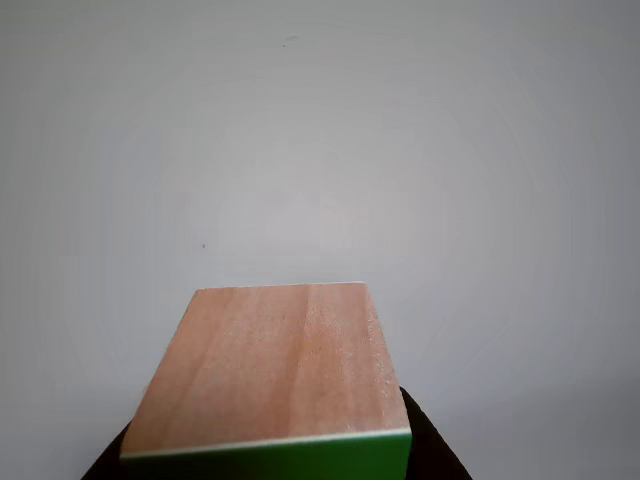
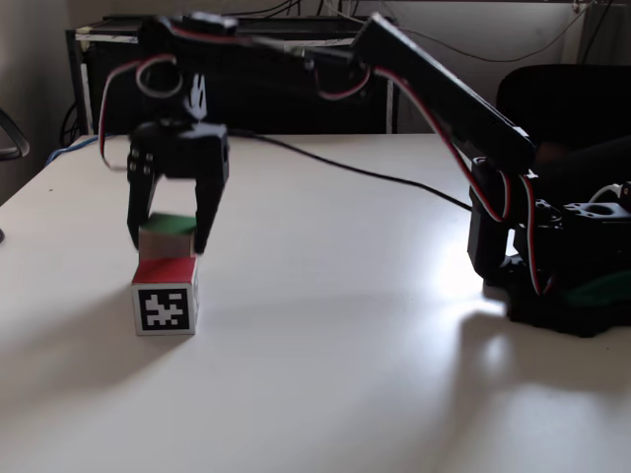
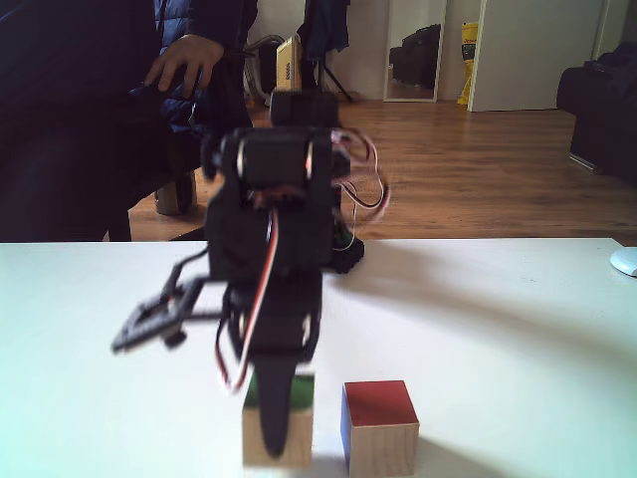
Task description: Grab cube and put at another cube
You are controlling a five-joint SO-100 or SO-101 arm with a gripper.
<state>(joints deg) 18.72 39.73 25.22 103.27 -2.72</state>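
Wooden cube (image 2: 165, 239) pinched in the black tool (image 2: 166, 239), green face up.

Held between the two fingers (image 2: 206, 212) just above table (image 2: 325, 325) level, close behind the marker cube (image 2: 165, 296) in a fixed view, where contact between the two cannot be judged. Seen apart in a fixed view: green-topped cube (image 3: 296, 430) left of the red-topped one (image 3: 379, 426), a narrow gap between, one finger (image 3: 276, 418) across its front face. Light wood grain (image 1: 270, 365) large in the other view, green edge at the bottom, pale table beyond. A person's hand (image 3: 184, 60) behind the table.
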